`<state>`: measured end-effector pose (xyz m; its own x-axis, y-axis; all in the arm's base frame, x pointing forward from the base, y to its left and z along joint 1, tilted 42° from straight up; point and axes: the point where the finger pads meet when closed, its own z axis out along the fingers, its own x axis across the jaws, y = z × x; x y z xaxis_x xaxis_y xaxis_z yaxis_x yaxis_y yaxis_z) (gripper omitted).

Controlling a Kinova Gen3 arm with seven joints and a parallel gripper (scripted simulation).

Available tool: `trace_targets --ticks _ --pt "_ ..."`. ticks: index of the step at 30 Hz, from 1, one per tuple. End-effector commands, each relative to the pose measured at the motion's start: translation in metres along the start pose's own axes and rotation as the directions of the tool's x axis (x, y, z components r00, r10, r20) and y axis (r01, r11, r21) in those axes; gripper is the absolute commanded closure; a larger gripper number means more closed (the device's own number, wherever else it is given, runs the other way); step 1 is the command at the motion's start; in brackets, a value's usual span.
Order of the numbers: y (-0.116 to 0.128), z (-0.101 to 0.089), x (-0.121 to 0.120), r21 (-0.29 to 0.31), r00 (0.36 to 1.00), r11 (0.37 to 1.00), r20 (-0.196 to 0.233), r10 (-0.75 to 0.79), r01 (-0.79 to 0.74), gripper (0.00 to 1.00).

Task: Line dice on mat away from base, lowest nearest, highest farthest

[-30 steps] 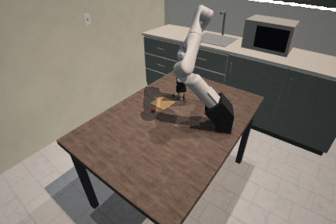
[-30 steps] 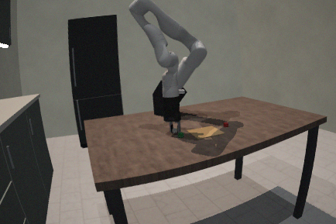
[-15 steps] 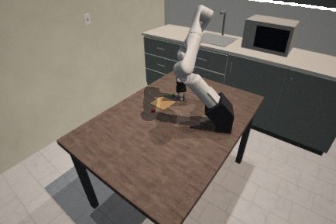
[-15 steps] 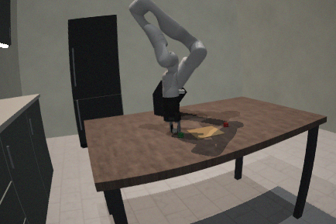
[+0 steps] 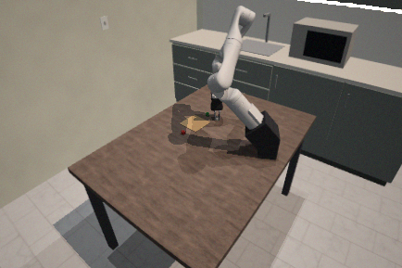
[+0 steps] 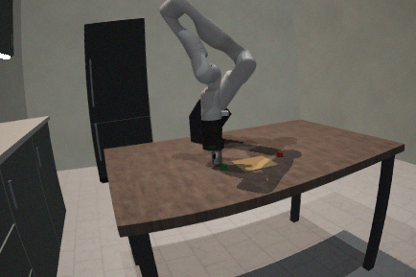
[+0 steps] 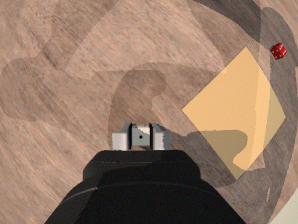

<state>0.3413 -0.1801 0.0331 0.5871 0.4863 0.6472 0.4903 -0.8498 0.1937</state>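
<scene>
Gripper: I am seeing the gripper (image 7: 141,137) pointing straight down at the wooden table (image 5: 194,197), low in the centre of the wrist frame; its fingers are clamping a small pale die (image 7: 141,136), whose face I cannot read.
Arm: I am watching the white arm (image 5: 227,65) folding over from its dark base (image 5: 270,138) at centre right of the top frame; the wrist is hanging just off the mat's edge.
Mat: the yellow mat (image 7: 233,112) is lying flat at right of the wrist frame, partly under shadow; I am seeing it just beside the fingers, not under them.
Green die: I am spotting a green die (image 6: 223,167) on the wood at the gripper's tip in the exterior frame; touching or apart I cannot tell.
Red die: the red die (image 7: 278,50) is sitting on bare wood at the upper right of the wrist frame, just off the mat's far corner.
</scene>
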Motion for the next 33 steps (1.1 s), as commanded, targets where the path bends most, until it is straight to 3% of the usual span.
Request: trace_targets --ticks 1,33 --pt "0.0027 0.0011 -0.0020 -0.004 1.000 1.000 0.005 -0.001 0.001 0.60" --pt "0.0025 -0.0038 0.0011 -0.004 1.000 1.000 -0.004 -0.002 0.002 0.60"
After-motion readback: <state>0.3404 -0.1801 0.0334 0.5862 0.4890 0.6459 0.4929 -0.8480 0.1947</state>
